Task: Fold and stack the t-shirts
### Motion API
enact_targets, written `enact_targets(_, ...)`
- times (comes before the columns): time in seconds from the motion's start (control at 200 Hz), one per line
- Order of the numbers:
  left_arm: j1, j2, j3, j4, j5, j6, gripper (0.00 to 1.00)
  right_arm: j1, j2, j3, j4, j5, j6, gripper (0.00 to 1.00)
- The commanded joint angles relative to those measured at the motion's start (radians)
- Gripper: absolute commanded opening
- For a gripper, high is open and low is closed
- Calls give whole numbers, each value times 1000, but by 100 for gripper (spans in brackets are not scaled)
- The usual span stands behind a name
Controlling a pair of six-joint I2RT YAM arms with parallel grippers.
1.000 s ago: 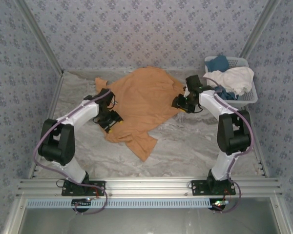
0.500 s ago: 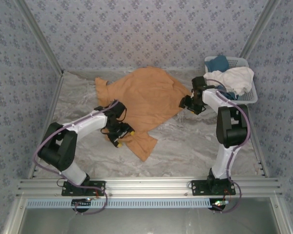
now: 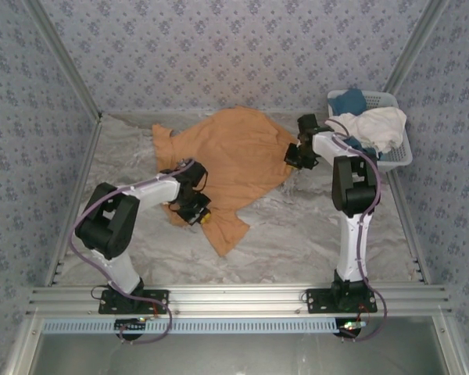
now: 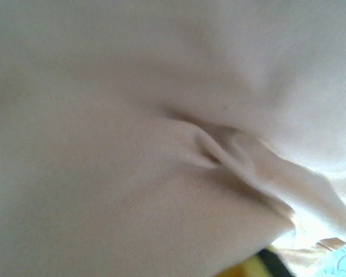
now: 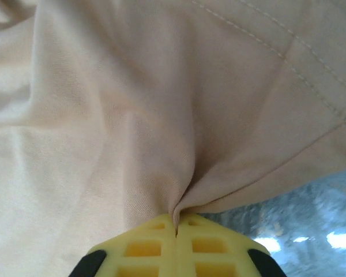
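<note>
An orange-tan t-shirt (image 3: 234, 152) lies spread, plain side up, across the middle of the marble table. My left gripper (image 3: 197, 212) sits at its shoulder, by the near sleeve. In the left wrist view the t-shirt cloth (image 4: 161, 190) drapes over the jaws, and a sliver of yellow finger (image 4: 251, 270) peeks out below. My right gripper (image 3: 292, 156) is at the shirt's right edge. Its yellow fingers (image 5: 144, 248) are pressed together on a pinched fold of the cloth (image 5: 161, 144).
A white lattice basket (image 3: 392, 162) stands at the back right and holds a white shirt (image 3: 375, 125) and a blue one (image 3: 348, 101). Bare marble table (image 3: 297, 226) lies in front of the shirt. Patterned walls close in on three sides.
The left gripper slid toward the shoulder by the near sleeve and closed there. The right gripper shifted slightly back along the shirt's right edge and closed on the cloth.
</note>
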Motion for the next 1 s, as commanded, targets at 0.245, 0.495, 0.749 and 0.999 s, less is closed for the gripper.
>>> enact_targets(0.245, 75, -349, 66, -77, -157, 265, 0, 11, -477, -224, 87, 71, 15, 0)
enact_targets(0.495, 74, -665, 169, -92, -339, 414, 0, 93, -857, -288, 102, 142, 4, 0)
enact_targets(0.749, 69, -884, 278, 117, -440, 488, 0, 291, -1175, -233, 90, 403, -35, 0)
enact_targets(0.999, 94, -598, 565, 131, -402, 526, 0, 229, -1052, -66, 62, 402, -74, 0)
